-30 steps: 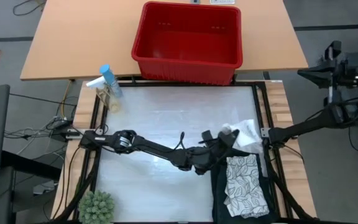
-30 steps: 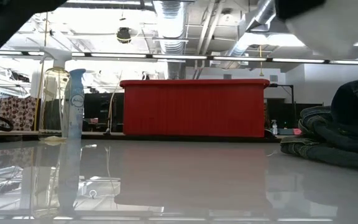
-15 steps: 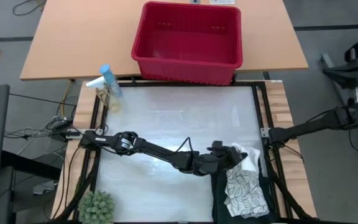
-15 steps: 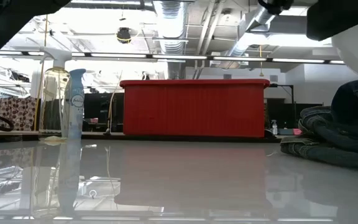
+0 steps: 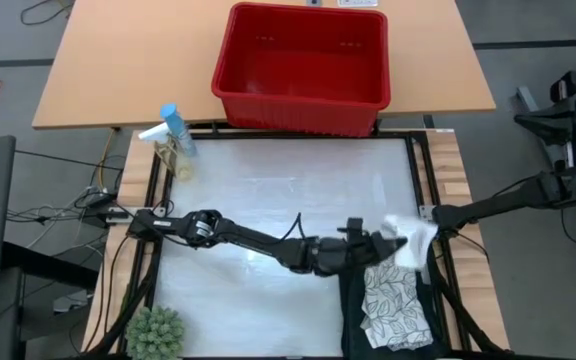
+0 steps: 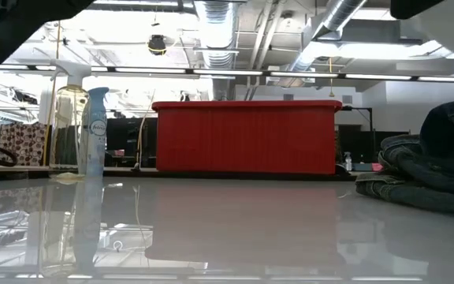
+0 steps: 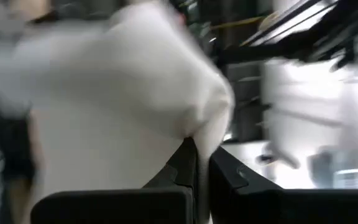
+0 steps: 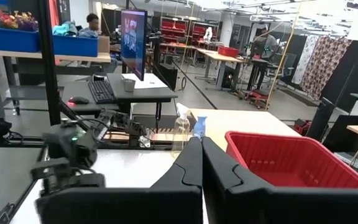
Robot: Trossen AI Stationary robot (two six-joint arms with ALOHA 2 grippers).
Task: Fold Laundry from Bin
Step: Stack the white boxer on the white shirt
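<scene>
High view: left gripper (image 5: 386, 244) carried whitish cloth (image 5: 414, 238) rightward.

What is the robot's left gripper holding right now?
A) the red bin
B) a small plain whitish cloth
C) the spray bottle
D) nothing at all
B: the left gripper is shut on the small plain whitish cloth, lifted beside the leaf-patterned cloth; the left wrist view shows white fabric pinched between its fingers.
</scene>
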